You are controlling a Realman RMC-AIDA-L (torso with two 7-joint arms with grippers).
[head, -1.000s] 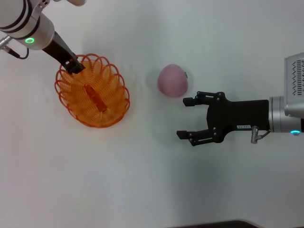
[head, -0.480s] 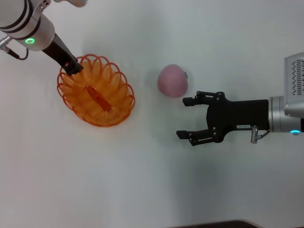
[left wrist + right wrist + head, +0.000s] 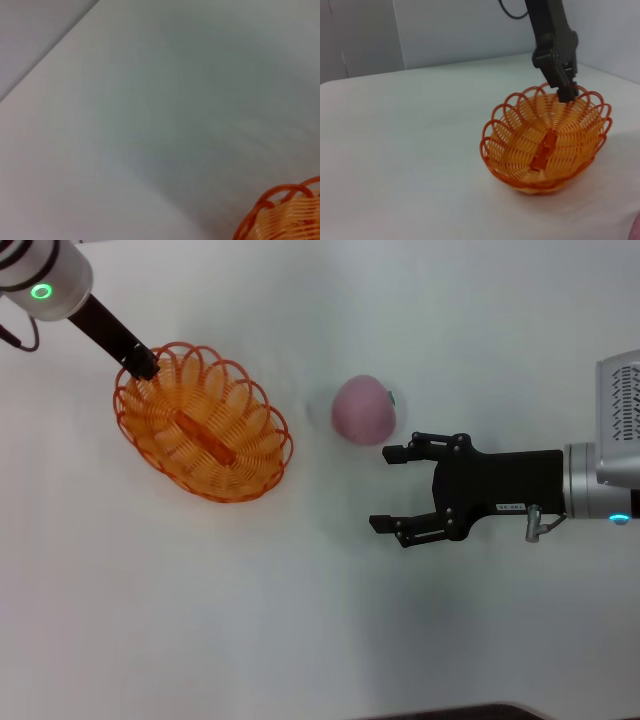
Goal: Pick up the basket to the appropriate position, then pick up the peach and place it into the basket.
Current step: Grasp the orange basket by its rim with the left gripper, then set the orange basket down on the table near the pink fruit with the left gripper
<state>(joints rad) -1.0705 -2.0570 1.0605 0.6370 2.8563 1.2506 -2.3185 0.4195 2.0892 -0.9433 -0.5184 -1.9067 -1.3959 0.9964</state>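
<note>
While your left gripper [image 3: 143, 362] pinched the basket [image 3: 203, 435] rim near the table's [image 3: 300, 620] far-left corner, the peach [image 3: 364, 409] lay mid-table, unobstructed, just beyond your right gripper's [image 3: 392, 489] spread jaws. Only your right wrist view showed the basket tilted.

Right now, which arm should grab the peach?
The right. Its open pincer sits just beside the peach, while the left pincer is busy gripping the basket rim farther away.

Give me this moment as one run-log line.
left end effector: shut on basket rim, far-left | basket: tilted | peach: on table, ungrasped | right end effector: open, beside peach
</note>
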